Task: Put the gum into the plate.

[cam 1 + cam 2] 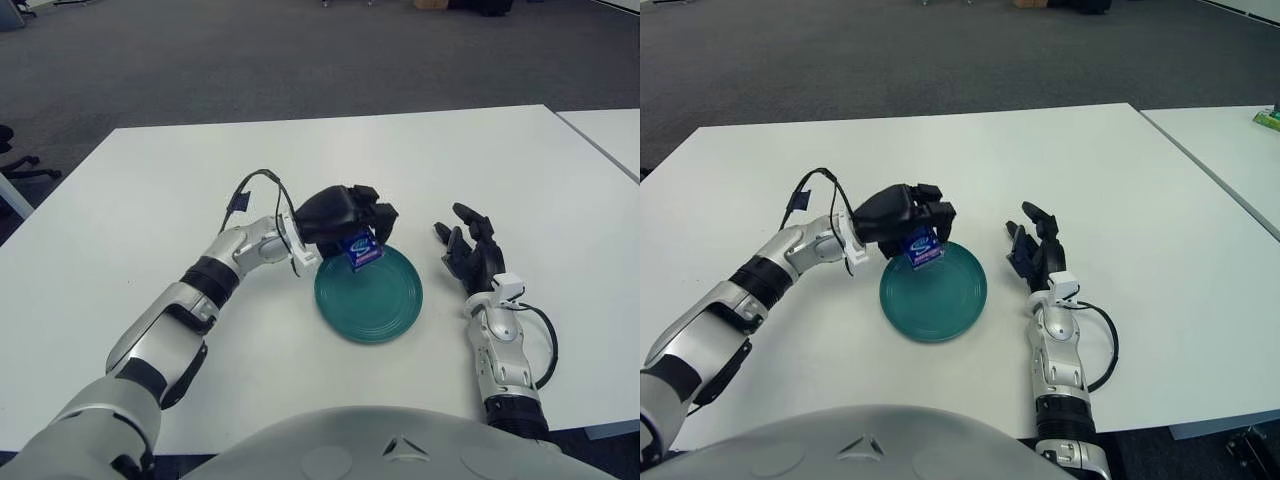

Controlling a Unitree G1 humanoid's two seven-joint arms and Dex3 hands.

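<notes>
A small blue gum pack (362, 250) is held in my left hand (350, 222), just above the far left rim of the round teal plate (385, 305). The hand's black fingers are curled on the pack, which hangs below them over the plate's edge. In the right eye view the pack (923, 248) shows over the same edge of the plate (940, 300). My right hand (470, 250) shows to the right of the plate, fingers spread, holding nothing.
The plate sits on a white table (150, 210). A second white table (615, 135) stands at the right with a narrow gap between them. Grey carpet lies beyond the far edge.
</notes>
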